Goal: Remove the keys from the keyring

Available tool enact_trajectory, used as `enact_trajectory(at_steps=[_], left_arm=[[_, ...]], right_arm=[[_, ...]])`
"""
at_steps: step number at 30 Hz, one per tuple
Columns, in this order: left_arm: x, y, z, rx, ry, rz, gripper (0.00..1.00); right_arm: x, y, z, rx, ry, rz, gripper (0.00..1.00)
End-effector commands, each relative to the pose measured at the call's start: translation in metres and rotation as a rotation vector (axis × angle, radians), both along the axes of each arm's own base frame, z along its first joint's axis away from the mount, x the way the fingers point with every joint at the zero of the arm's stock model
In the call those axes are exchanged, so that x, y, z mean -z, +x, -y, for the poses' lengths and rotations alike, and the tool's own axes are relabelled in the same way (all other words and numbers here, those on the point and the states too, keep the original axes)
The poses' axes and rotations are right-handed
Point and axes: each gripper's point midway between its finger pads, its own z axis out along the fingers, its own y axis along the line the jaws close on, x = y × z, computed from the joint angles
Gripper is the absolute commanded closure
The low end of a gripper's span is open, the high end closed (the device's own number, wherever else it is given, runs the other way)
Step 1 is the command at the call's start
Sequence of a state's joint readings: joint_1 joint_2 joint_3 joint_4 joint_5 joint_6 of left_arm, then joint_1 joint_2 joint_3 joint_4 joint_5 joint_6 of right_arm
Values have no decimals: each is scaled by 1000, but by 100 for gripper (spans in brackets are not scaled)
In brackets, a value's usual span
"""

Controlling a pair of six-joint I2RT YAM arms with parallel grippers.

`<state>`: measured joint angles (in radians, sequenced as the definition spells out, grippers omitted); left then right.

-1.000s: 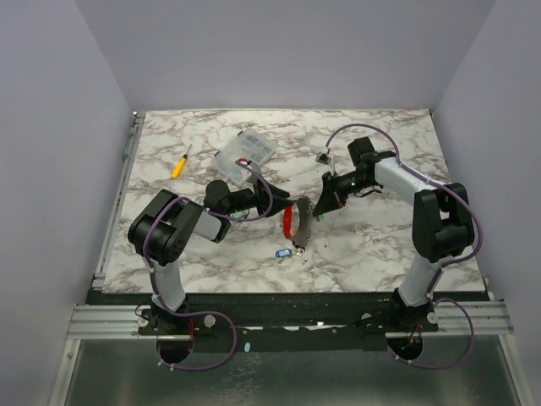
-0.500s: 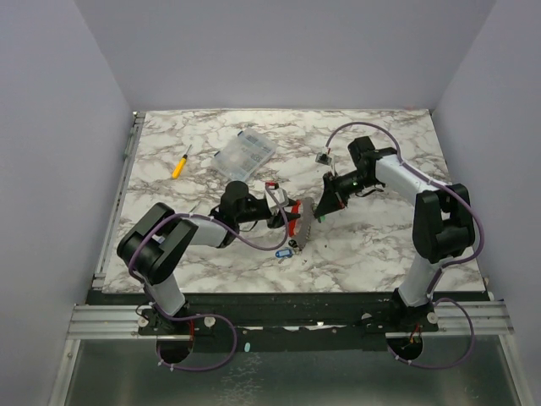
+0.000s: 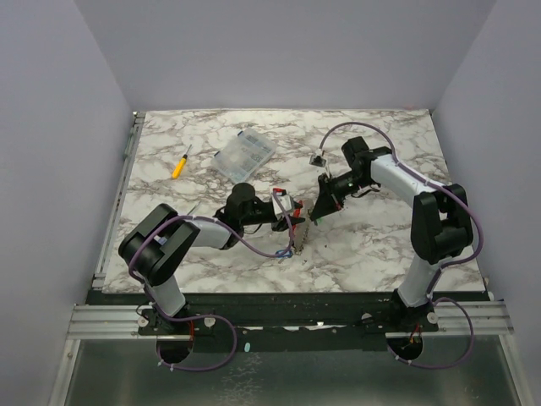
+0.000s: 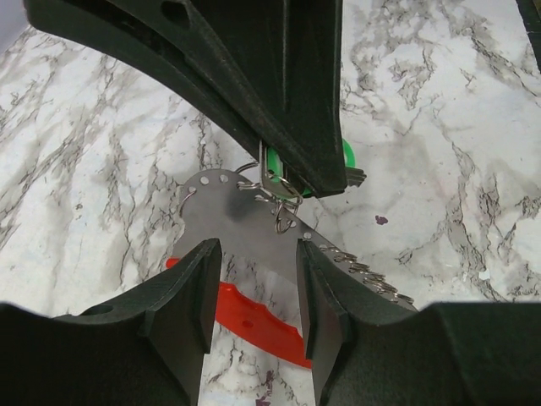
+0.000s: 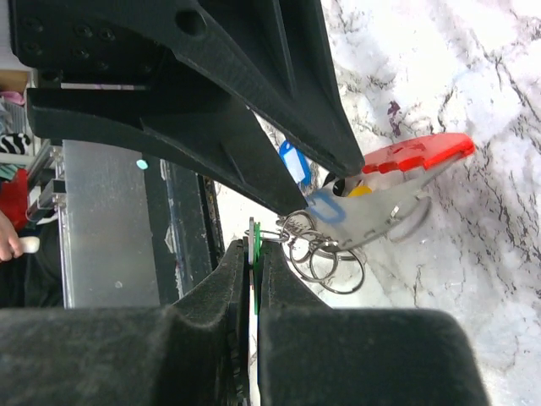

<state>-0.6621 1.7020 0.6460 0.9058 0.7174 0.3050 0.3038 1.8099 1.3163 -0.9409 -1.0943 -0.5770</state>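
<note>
Right pincer [image 5: 252,254]: jaws are being held shut flat on the green-tagged key [image 5: 251,230], likely so that its small ring can be worked off. The keyring [image 4: 275,193], with grey plate [image 4: 224,216] and red fob [image 4: 254,320], is being kept between the two pincers over the bench [image 4: 439,101]. Left pincer [image 4: 254,254]: half open astride the plate, nothing visibly gripped, probably being positioned to brace it.

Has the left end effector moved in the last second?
Yes. The left end effector has slid rightward across the table, farther from the yellow screwdriver.
</note>
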Motion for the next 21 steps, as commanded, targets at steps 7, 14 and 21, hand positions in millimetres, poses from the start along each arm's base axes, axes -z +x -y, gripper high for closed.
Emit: enact_trajectory(at_steps=[7,14,21], left_arm=[[-11,-12,12,71,-12,57,61],[-17,-18,17,94,-28,40,74],[-27,-8,6,39,-65,-62,100]], right_arm=[[-23,-4,-15,-40,54,28,99],[-23,-6,-18,-50,53,22,99],[-23,-8,-13,-53,28,34,100]])
